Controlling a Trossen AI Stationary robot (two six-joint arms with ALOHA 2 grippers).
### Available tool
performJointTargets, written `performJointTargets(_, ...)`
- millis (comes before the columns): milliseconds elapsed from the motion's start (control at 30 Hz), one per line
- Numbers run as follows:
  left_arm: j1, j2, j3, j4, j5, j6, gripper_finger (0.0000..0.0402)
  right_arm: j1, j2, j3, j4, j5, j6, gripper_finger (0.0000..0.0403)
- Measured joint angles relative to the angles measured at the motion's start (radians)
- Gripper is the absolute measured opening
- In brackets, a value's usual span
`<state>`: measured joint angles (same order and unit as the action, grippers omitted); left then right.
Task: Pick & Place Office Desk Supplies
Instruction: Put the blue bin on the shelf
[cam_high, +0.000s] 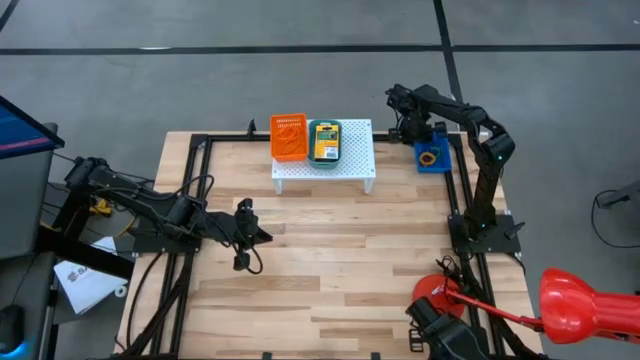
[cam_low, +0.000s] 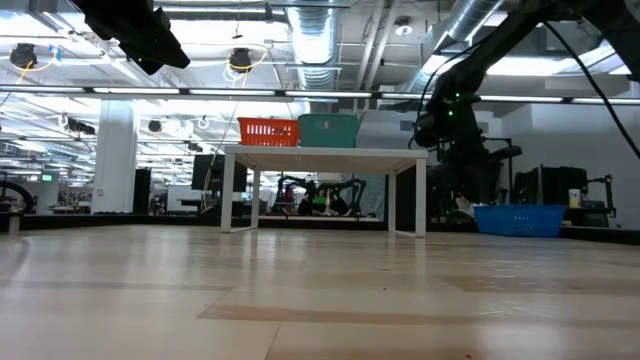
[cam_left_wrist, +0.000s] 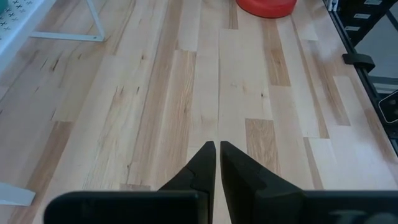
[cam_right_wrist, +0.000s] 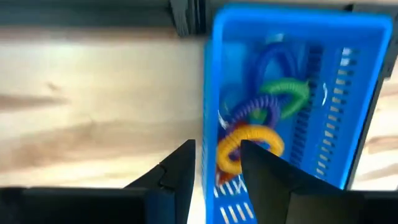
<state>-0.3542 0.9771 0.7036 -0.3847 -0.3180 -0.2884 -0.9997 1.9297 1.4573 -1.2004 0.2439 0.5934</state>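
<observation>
1. Nearest, at the table's front right corner: red round disc (cam_high: 432, 290), flat on the wood, with dark gear just in front of it
2. Left of centre on the bare planks: left gripper (cam_high: 243, 264), fingers (cam_left_wrist: 205, 163) pressed together on nothing, hanging above the wooden table (cam_high: 340, 270) and pointing along the boards toward the red disc in its wrist view
3. Farther back, centred near the far edge: white perforated stand (cam_high: 355, 160) on four legs, long axis running left to right across the table
4. On the stand's left part: orange basket (cam_high: 289, 137), long axis running front to back, holding thin orange pieces too small to make out
5. Touching it on the right: teal tray (cam_high: 324, 143), same front-to-back long axis, with a yellow-and-green crayon box (cam_high: 323, 140) lying flat inside, lengthwise along the tray
6. Far right corner, off the stand: blue basket (cam_high: 433, 157) on the table, beside the stand's right end
7. Inside the blue basket: coiled loops (cam_right_wrist: 261, 118) in yellow, purple, green and blue, tangled in a heap, no single direction readable
8. Just over the blue basket's edge: right gripper (cam_right_wrist: 217, 165), fingers (cam_right_wrist: 180, 165) standing apart with nothing between them, one on each side of the basket's wall
</observation>
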Motion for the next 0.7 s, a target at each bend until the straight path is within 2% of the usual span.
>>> performJointTargets(267,0.0,0.0,0.0,0.0,0.0,-0.001,0.0017,0.012,0.0,-0.095,0.008,0.013,-0.011,0.0124)
performJointTargets(467,0.0,0.0,0.0,0.0,-0.001,-0.004,0.0017,0.012,0.0,-0.161,0.095,0.011,-0.036,0.0119)
performJointTargets(567,0.0,0.0,0.0,0.0,-0.001,-0.004,0.0017,0.012,0.0,-0.179,0.11,0.002,-0.045,0.0095)
performJointTargets(700,0.0,0.0,0.0,0.0,-0.001,-0.004,0.0017,0.019,0.001,-0.18,0.117,-0.011,-0.054,0.0022)
